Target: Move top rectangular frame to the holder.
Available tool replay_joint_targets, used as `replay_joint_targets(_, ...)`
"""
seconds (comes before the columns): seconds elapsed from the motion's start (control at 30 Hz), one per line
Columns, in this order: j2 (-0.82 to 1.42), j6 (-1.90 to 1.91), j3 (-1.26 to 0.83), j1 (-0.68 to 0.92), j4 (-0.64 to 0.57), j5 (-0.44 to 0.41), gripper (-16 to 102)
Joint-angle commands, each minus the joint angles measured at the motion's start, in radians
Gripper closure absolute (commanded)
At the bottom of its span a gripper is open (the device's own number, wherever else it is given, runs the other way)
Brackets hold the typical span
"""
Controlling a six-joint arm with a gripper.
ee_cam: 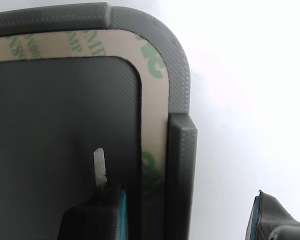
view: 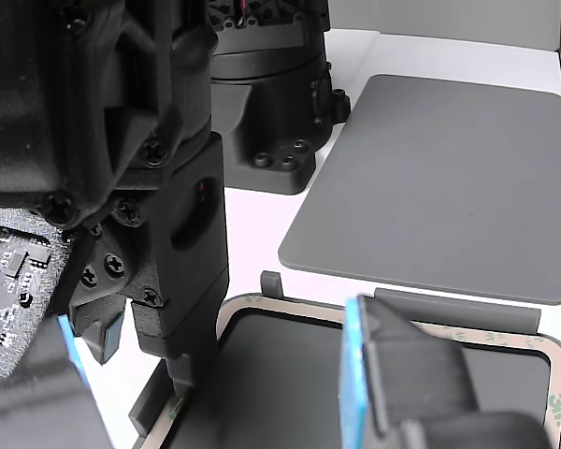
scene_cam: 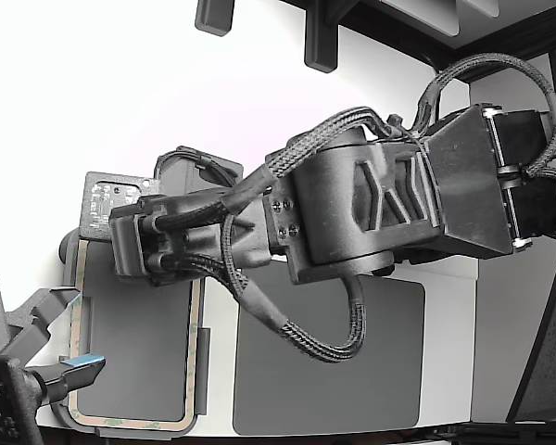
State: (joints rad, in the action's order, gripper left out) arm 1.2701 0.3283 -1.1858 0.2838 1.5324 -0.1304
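Observation:
The top rectangular frame, a thin tan outline with green print, lies inside the holder, a gray tray with raised edge tabs, at the exterior view's lower left. My gripper hangs over the tray's far end. In the wrist view the frame shows one rounded corner inside the holder rim. My gripper is open, with one blade-tipped finger inside the frame's hollow and the other outside the rim. In the other view my gripper is low at the frame corner. Nothing is held.
A large dark gray mat lies beside the holder, seen also as the mat. A second gripper with blue pads hovers at the tray's near-left edge. An arm base stands behind the tray.

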Motion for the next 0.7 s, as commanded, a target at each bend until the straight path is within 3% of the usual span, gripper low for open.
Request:
replay_joint_targets(0.0, 0.08, 0.029, 0.003, -0.011, -0.012, -0.02, -14)
replay_joint_targets(0.2, 0.287, 0.176, -0.179, -0.025, -0.103, -0.106, -14)
replay_joint_targets(0.43, 0.698, 0.265, -0.591, -0.06, -0.336, -0.207, -14)
replay_joint_targets(0.67, 1.054, 0.163, -0.896, -0.081, -0.434, -0.264, -14)
